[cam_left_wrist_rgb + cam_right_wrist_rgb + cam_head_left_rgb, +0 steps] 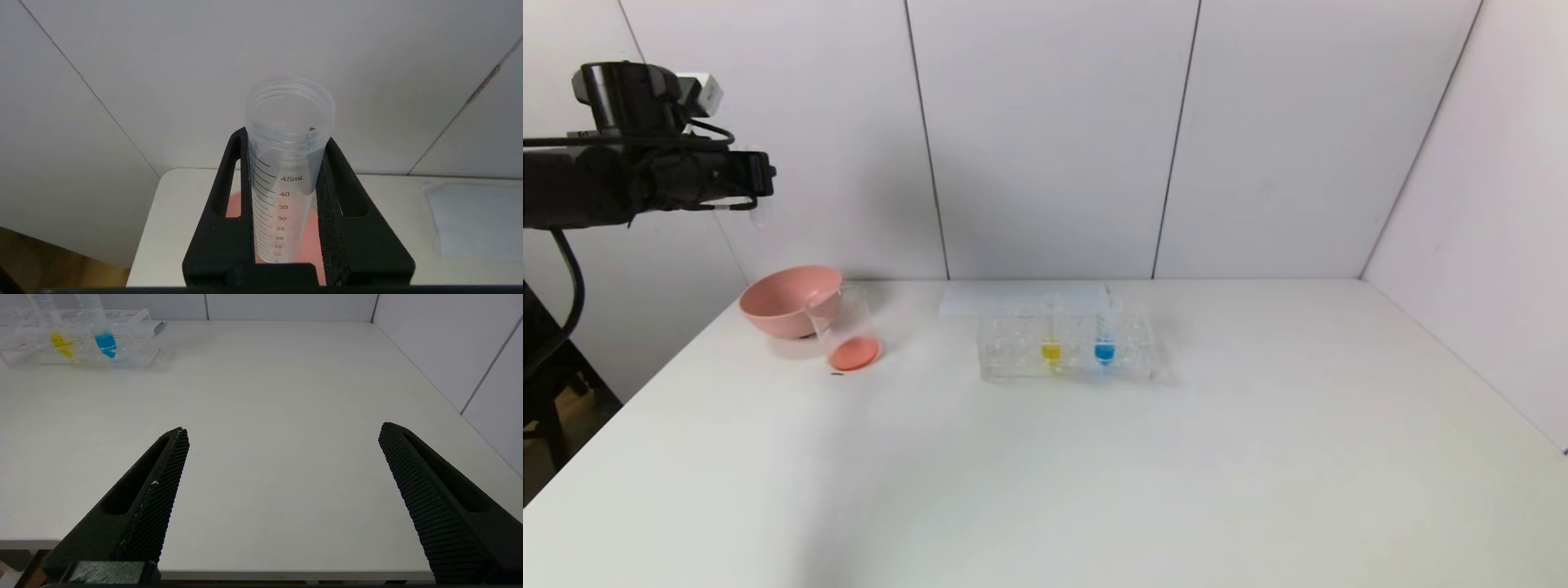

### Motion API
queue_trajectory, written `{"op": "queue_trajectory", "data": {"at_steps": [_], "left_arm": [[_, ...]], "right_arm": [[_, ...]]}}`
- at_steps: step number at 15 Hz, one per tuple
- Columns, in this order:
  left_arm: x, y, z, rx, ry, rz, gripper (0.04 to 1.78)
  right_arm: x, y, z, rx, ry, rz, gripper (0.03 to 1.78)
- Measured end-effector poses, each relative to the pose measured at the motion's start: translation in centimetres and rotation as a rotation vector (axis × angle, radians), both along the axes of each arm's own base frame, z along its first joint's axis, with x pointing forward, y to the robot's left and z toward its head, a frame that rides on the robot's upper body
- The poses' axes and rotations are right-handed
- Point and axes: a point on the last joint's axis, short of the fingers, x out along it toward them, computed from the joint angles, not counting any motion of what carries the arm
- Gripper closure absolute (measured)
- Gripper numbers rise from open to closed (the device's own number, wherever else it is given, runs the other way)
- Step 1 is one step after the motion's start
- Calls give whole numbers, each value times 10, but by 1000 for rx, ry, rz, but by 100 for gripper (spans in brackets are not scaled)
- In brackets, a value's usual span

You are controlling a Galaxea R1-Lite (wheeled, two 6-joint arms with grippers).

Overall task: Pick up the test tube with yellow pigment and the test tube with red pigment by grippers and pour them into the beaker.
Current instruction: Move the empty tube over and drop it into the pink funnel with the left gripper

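Observation:
My left gripper [764,175] hangs high at the far left, above the pink bowl and the beaker [844,331]. It is shut on the test tube with red pigment [286,175], a clear graduated tube whose visible part looks empty; its mouth points up. Red-orange liquid [854,354] lies at the beaker's bottom. The test tube with yellow pigment [1051,339] stands in the clear rack [1068,367], also seen as the yellow tube [61,341] in the right wrist view. My right gripper [282,435] is open over the table's near edge, holding nothing.
The pink bowl [788,300] sits just behind the beaker at the back left. A blue-bottomed tube [1104,339] stands in the rack beside the yellow one. A white sheet [1021,298] lies behind the rack. Walls close off the back and right.

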Motion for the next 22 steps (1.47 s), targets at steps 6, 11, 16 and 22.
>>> {"op": "queue_trajectory", "data": {"at_steps": [6, 11, 16, 22], "left_arm": [[19, 16, -46, -37, 80, 36, 137], [33, 32, -81, -58, 152, 55, 137], [40, 37, -105, -118, 199, 45, 137], [47, 52, -119, -125, 194, 55, 137]], "right_arm": [[0, 0, 0, 0, 0, 0, 11], [0, 0, 0, 0, 0, 0, 11], [0, 0, 0, 0, 0, 0, 11], [0, 0, 0, 0, 0, 0, 11]]}}
